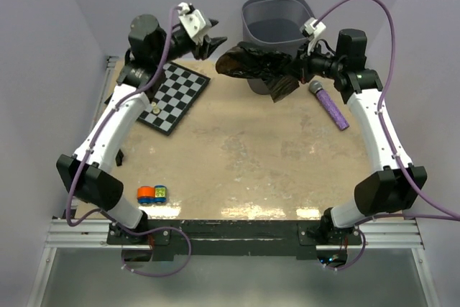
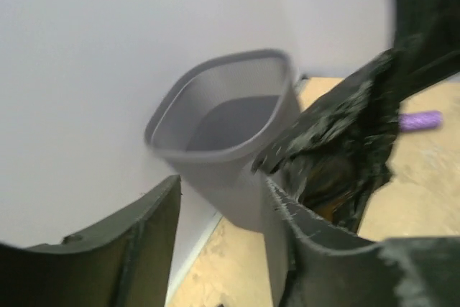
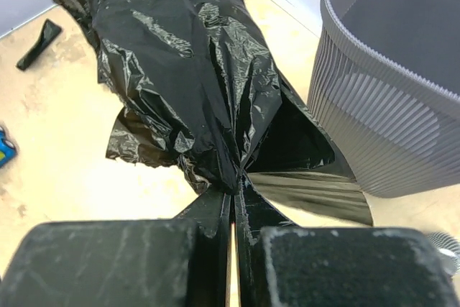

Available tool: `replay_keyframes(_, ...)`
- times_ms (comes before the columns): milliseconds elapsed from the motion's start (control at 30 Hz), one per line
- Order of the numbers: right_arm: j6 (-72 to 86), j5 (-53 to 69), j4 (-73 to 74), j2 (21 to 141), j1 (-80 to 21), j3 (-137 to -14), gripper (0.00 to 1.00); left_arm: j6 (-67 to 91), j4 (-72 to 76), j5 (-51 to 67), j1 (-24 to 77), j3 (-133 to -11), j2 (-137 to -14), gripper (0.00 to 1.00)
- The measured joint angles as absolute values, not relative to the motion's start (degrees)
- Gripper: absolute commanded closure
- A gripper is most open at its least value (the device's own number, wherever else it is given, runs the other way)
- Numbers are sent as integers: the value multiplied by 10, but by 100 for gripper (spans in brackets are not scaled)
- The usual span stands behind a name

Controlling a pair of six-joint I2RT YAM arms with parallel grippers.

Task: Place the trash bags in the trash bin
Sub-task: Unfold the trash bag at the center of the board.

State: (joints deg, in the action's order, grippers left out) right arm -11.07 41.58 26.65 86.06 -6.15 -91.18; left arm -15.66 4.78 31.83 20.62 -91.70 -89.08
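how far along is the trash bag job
Nothing done yet: the trash bin looks empty inside. In hand: the right gripper is shut on a trash bag, held up beside the bin; the left gripper is open. Left: get it over the rim and release.

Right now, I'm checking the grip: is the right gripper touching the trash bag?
Touching. The right wrist view shows the right gripper shut on the trash bag, its black plastic pinched between the two fingers.
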Motion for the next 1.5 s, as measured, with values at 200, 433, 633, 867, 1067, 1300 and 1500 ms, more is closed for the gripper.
replay_keyframes(200, -141, 426, 275, 882, -77, -947, 100, -241, -93, 465, 223, -1152, -952, 37)
replay_keyframes(433, -141, 432, 274, 900, -114, -976, 100, -383, -205, 510, 296, -1169, -993, 35)
replay_keyframes(633, -148, 439, 275, 900, -123, -994, 100, -474, -264, 474, 327, -1155, -1018, 38)
replay_keyframes(867, -189, 443, 302, 900, -131, -994, 100, -492, -243, 422, 327, -1155, -1020, 37)
replay_keyframes(1067, -216, 443, 314, 899, -132, -994, 100, -527, -236, 399, 327, -1145, -1016, 37)
replay_keyframes(1300, -246, 442, 333, 898, -135, -994, 100, -586, -258, 353, 327, -1146, -1028, 78)
replay_keyframes(1500, -239, 409, 323, 884, -136, -980, 100, -579, -273, 311, 327, -1175, -1070, 100)
